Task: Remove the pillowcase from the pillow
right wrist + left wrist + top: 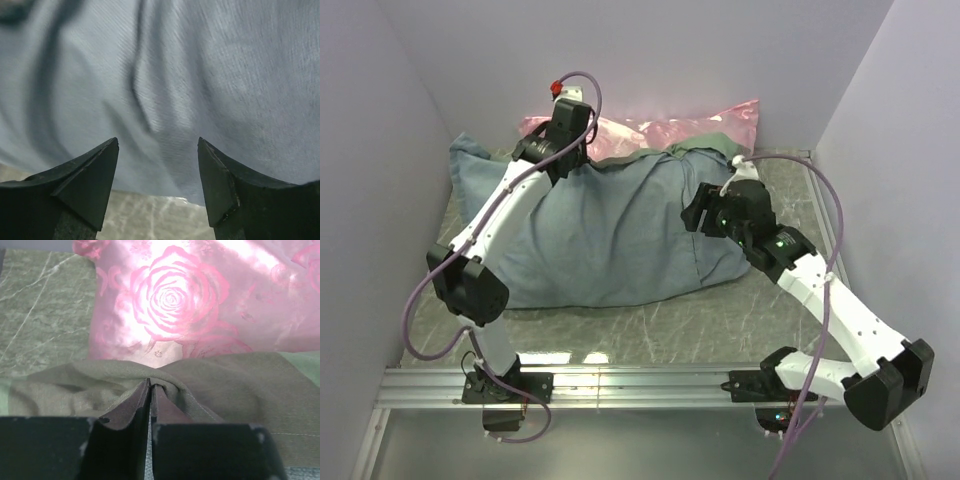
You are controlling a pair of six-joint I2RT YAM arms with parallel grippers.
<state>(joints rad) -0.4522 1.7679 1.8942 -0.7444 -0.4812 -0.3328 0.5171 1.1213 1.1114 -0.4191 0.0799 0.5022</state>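
The pillowcase lies grey-blue side up across the middle of the table, bulging with the pillow partly inside, its pink end sticking out at the back. Its olive edge shows in the left wrist view. My left gripper is at the case's far edge, shut on a fold of the olive cloth. My right gripper is open at the case's right end, its fingertips close to the grey-blue cloth and holding nothing.
The pillow's shiny pink rose-patterned end lies against the back wall, right behind the case; it also fills the left wrist view. White walls stand left, back and right. Green marble tabletop shows in front.
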